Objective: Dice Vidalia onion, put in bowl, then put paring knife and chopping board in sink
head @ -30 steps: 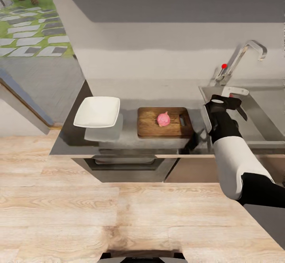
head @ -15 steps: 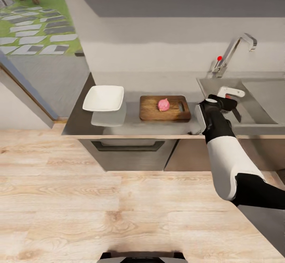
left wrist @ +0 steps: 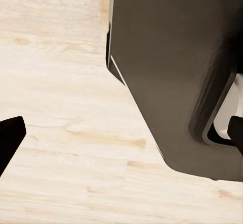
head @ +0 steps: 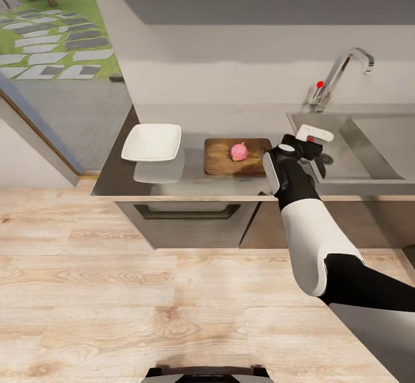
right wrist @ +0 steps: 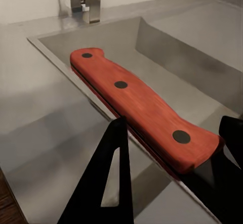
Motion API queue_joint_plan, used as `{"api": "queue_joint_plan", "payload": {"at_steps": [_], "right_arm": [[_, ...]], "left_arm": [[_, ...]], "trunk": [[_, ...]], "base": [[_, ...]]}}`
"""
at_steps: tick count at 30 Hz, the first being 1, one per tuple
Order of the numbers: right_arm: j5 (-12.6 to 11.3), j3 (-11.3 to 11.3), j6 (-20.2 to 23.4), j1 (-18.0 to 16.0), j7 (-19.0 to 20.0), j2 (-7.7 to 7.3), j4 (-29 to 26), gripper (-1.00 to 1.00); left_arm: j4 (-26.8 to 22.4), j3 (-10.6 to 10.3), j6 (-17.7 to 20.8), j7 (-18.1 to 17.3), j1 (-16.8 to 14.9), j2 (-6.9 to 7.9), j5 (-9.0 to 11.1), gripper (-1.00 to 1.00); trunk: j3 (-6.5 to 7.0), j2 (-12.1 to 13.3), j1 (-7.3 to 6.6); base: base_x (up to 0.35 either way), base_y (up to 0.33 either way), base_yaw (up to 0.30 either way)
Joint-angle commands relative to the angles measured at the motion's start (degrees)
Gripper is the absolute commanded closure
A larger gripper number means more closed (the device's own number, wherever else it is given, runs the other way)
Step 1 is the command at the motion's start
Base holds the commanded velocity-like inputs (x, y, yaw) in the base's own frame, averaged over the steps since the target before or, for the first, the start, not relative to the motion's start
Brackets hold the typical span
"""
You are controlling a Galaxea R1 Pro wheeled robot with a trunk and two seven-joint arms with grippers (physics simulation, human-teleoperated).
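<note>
Room for moving is seen on the countertop point(head: 190, 184): a bare strip lies between the bowl point(head: 151, 142) at 9 o'clock and the board point(head: 233, 157), and another runs along the pale front edge. The onion point(head: 238, 151) is set on the board, near its middle. The board's 3 o'clock end is covered by the right arm, and the sink point(head: 357, 167) rim begins just beyond it.

The right arm is raised from 5 o'clock toward 12, with the wrist bent over the seam between board and sink. The right gripper point(right wrist: 172, 133) is closed around the knife point(right wrist: 142, 105); its red handle is clamped between the dark fingers point(right wrist: 109, 183) and held above the steel sink basin, with the tap point(head: 337, 78) further at 1 o'clock.

The left gripper point(left wrist: 121, 143) is spread wide, nothing between its tips, over the wooden floor point(head: 144, 302) beside the robot's dark body.
</note>
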Motion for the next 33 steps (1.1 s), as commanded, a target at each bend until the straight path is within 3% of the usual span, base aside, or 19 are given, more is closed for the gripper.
{"api": "queue_joint_plan", "payload": {"at_steps": [1,9,14,22,33], "right_arm": [[0.52,-0.21,0.46,-0.05,0.0,0.07,-0.15,1.0],[0.51,-0.21,0.41,0.03,0.17,0.07,-0.37,1.0],[0.79,1.39,0.42,0.5,0.38,0.07,-0.6,1.0],[0.94,2.85,0.24,0.74,0.32,0.07,-0.63,1.0],[0.99,2.77,1.39,0.75,0.26,0.07,-1.23,1.0]], "left_arm": [[0.26,0.0,-0.43,-0.08,-0.09,0.01,0.48,-1.0],[0.27,0.0,-0.44,-0.08,-0.09,-0.02,0.48,-1.0],[0.18,0.17,1.18,-0.17,-0.09,0.39,1.0,-1.0],[0.18,0.26,1.51,-0.17,-0.09,-1.3,0.92,-1.0],[0.18,0.26,1.41,-0.17,-0.09,-1.37,0.92,-1.0]], "trunk": [[-0.08,-0.09,0.03],[-0.08,-0.09,0.03],[-0.08,-0.09,0.03],[-0.08,-0.09,0.03],[-0.08,-0.09,0.03]], "base": [[0.0,0.0,0.0],[0.0,0.0,0.0],[0.0,0.0,0.0],[0.0,0.0,0.0],[0.0,0.0,0.0]]}}
